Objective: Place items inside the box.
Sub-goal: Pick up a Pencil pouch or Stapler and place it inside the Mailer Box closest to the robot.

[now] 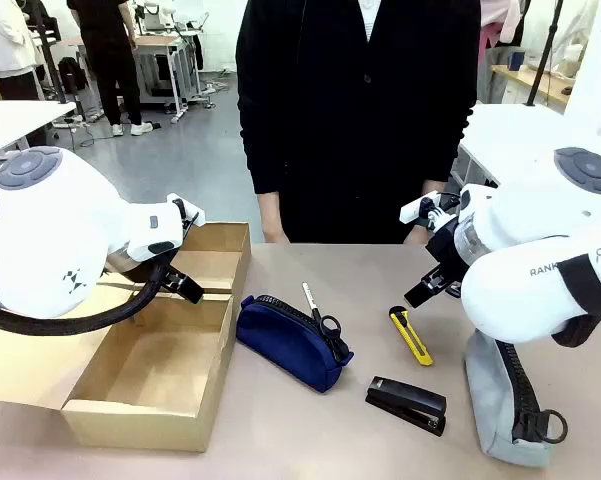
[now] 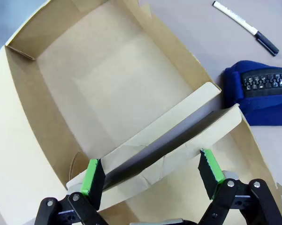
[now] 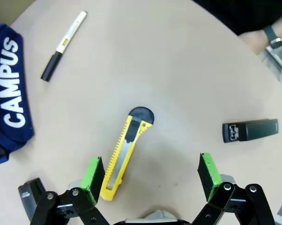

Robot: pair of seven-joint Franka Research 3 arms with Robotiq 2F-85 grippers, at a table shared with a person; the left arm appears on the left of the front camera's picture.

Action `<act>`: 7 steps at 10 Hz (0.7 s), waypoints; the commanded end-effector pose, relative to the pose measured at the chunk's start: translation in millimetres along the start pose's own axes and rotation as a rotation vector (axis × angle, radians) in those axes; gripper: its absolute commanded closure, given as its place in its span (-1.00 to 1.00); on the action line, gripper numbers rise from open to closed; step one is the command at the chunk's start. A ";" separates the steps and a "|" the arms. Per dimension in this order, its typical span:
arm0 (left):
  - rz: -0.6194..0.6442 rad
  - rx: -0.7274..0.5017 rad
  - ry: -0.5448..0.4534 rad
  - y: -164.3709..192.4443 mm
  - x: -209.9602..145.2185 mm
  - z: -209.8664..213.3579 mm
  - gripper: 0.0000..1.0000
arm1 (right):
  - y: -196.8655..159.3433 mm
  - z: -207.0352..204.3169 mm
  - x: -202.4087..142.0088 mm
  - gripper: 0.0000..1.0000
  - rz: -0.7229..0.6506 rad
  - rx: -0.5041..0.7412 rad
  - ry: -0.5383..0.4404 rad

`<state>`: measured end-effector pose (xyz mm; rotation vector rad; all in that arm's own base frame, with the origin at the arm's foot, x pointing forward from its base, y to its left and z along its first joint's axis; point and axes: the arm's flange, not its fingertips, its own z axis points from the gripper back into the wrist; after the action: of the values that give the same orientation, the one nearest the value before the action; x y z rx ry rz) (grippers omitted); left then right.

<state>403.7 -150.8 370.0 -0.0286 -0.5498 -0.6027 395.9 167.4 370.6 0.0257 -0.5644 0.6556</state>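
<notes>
The long brown cardboard box (image 1: 145,420) lies open at the left, empty inside. My left gripper (image 1: 185,288) hangs open over it, its fingers either side of the folded divider flaps (image 2: 169,140). On the table lie the navy zip pouch (image 1: 292,345), a white pen with a black cap (image 1: 313,303), the yellow utility knife (image 1: 411,335), the black stapler (image 1: 407,404) and the grey-blue pouch (image 1: 500,400). My right gripper (image 3: 150,173) is open just above the yellow knife (image 3: 124,154), which lies beside its left pad. No scissors are visible.
A person in black stands at the far edge, one wrist (image 3: 267,37) near the table. A small black rectangular thing (image 3: 250,130) lies to the right of the knife. My right arm hangs over the grey-blue pouch's far end.
</notes>
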 end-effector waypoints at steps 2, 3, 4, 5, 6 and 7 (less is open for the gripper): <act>0.000 0.000 0.000 0.0 0.0 0.1 -1.00 | 0.0 0.0 0.0 -1.00 0.000 0.000 0.000; 0.000 0.000 0.000 0.0 0.0 0.1 -1.00 | 0.0 0.0 0.0 -1.00 0.000 0.000 0.000; 0.000 0.000 0.000 0.0 0.0 0.1 -1.00 | 0.0 0.0 0.0 -1.00 0.000 0.000 0.000; 0.000 0.000 0.000 0.0 0.0 0.1 -1.00 | 0.0 0.0 0.0 -1.00 0.000 0.000 0.000; 0.000 0.000 0.000 0.0 0.0 0.1 -1.00 | 0.0 0.0 0.0 -1.00 0.000 0.000 0.000; 0.000 0.000 0.000 0.0 0.0 0.1 -1.00 | 0.0 0.0 0.0 -1.00 0.000 0.000 0.000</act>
<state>403.7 -150.8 370.0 -0.0286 -0.5498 -0.6027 395.9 167.5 370.5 0.0253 -0.5643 0.6560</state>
